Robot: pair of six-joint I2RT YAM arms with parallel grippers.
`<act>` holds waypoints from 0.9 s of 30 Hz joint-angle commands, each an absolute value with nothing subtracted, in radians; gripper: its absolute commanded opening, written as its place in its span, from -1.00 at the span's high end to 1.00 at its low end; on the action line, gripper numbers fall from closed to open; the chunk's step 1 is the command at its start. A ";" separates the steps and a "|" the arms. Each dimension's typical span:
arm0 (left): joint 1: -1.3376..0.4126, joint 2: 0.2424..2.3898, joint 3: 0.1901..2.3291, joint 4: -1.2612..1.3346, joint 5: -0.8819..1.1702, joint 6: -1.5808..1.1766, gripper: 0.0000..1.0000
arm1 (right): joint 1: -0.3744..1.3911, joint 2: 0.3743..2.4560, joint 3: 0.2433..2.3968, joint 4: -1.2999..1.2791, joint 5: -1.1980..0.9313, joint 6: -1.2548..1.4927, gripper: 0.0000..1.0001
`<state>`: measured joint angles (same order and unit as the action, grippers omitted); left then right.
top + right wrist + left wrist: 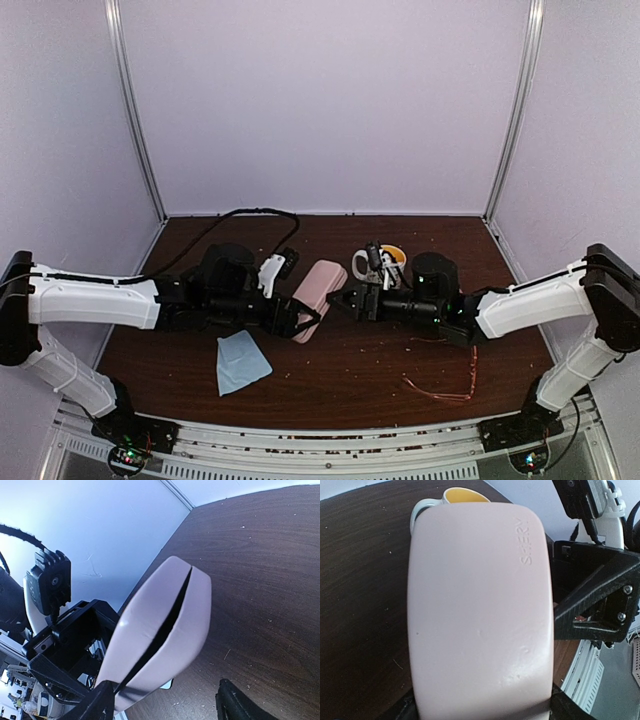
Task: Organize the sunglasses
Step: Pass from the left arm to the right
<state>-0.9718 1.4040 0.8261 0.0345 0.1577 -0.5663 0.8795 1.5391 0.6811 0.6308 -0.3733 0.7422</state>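
Setting: laboratory robot test booth. White panel walls [330,100], aluminium corner posts [135,110], dark wood table [360,375].

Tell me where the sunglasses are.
Top view: the sunglasses lie on the table at its near right, just in front of the right arm.

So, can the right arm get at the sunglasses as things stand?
Probably yes: the sunglasses lie uncovered on the table near the right arm, whose jaws stand open by the pink case.
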 commanded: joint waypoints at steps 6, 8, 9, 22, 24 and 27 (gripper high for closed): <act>-0.980 1.341 0.794 0.220 0.237 -0.555 0.58 | 0.866 1.566 0.687 0.618 -0.305 0.780 -0.22; -0.980 1.336 0.789 0.230 0.239 -0.559 0.58 | 0.863 1.570 0.684 0.616 -0.299 0.781 -0.19; -0.980 1.334 0.784 0.238 0.241 -0.563 0.58 | 0.862 1.573 0.682 0.618 -0.298 0.783 -0.18; -0.986 1.350 0.769 0.320 0.298 -0.532 0.54 | 0.861 1.615 0.696 0.595 -0.293 0.835 -0.09; -0.986 1.352 0.768 0.326 0.300 -0.528 0.53 | 0.861 1.622 0.692 0.600 -0.294 0.845 -0.09; -0.986 1.355 0.763 0.343 0.302 -0.530 0.53 | 0.861 1.625 0.689 0.606 -0.292 0.855 -0.09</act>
